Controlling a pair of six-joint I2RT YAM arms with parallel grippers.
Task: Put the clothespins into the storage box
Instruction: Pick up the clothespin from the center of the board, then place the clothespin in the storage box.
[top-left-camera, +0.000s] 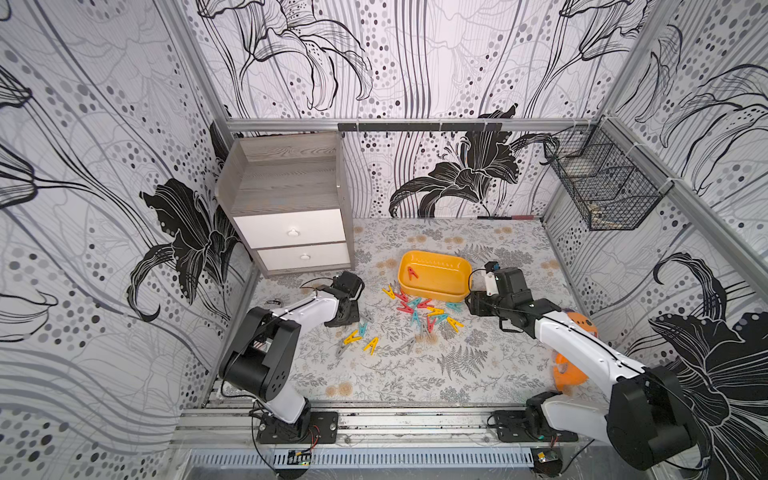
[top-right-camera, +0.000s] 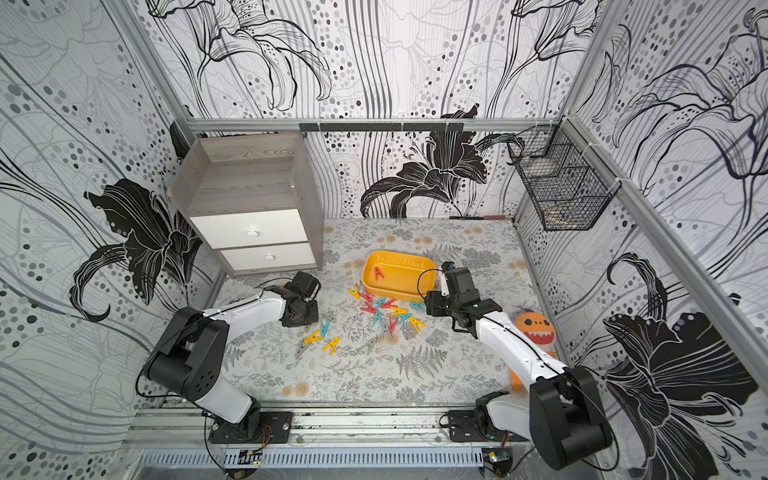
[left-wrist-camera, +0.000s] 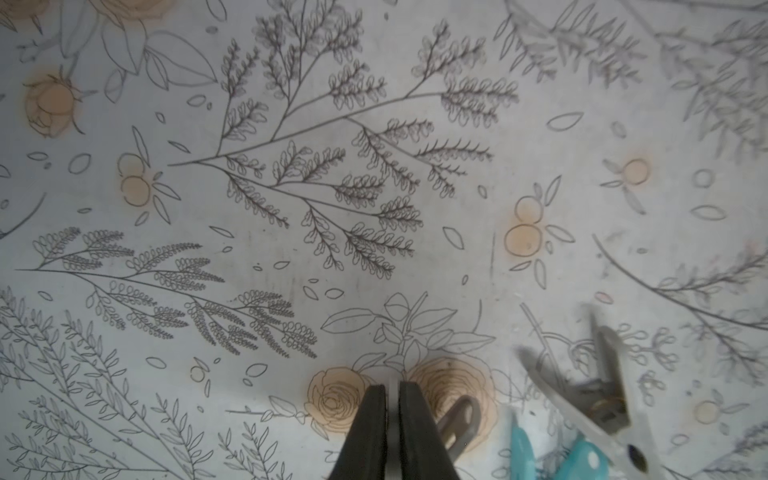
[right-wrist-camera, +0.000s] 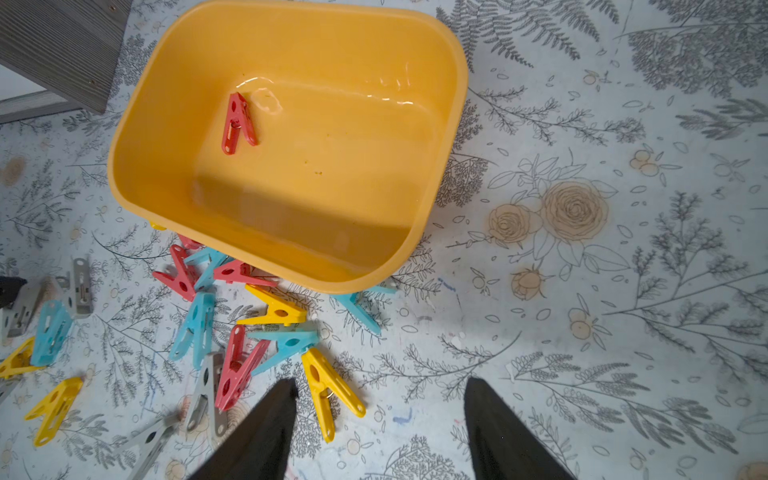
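Reaching low over the floral table (top-left-camera: 415, 374), my left claw (left-wrist-camera: 392, 385) stands pinched almost together on the thin edge of a grey clothespin (left-wrist-camera: 459, 415); my right claw (right-wrist-camera: 380, 382) gapes wide, holding nothing, beside the storage box (top-left-camera: 432, 296). The box's long side runs across the table, one red clothespin (top-left-camera: 412, 272) inside, the loose clothespins (top-left-camera: 419, 316) fanned along its near wall; open cloth lies nearer me.
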